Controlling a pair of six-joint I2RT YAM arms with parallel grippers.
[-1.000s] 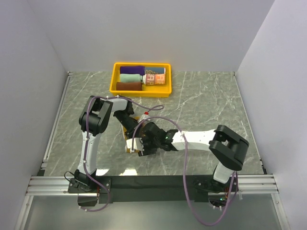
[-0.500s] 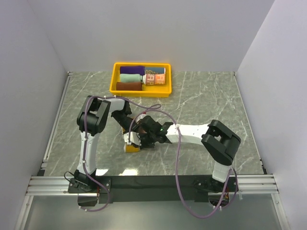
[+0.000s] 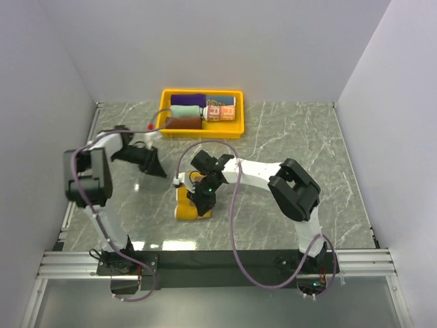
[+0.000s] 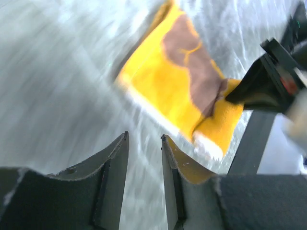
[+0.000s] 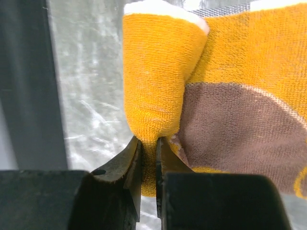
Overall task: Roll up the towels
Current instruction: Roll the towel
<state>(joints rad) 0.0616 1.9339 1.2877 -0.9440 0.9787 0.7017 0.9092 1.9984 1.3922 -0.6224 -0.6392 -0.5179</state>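
Right claw (image 5: 147,143): fingers pressed almost together, pinching a doubled-over yellow edge of the brown-and-yellow towel (image 3: 189,207).

The towel lies on the worktop (image 3: 293,143) near the arm bases, one end turned up into a thick lip. Judgement: the grip sits low at the fold so the lip can be tipped over as the first turn of a roll.

Left claw (image 4: 144,143): slightly spread, nothing between the fingers, swinging off to the left, apart from the towel. It is probably moving away to leave the right arm room.

Yellow tray (image 3: 205,133), far side of the worktop, holds rolled towels side by side:
- purple roll (image 3: 188,100)
- mint roll (image 3: 186,110)
- maroon roll (image 3: 183,123)
- patterned roll (image 3: 220,109)

A bare patch shows at the tray's near right, likely for this towel.
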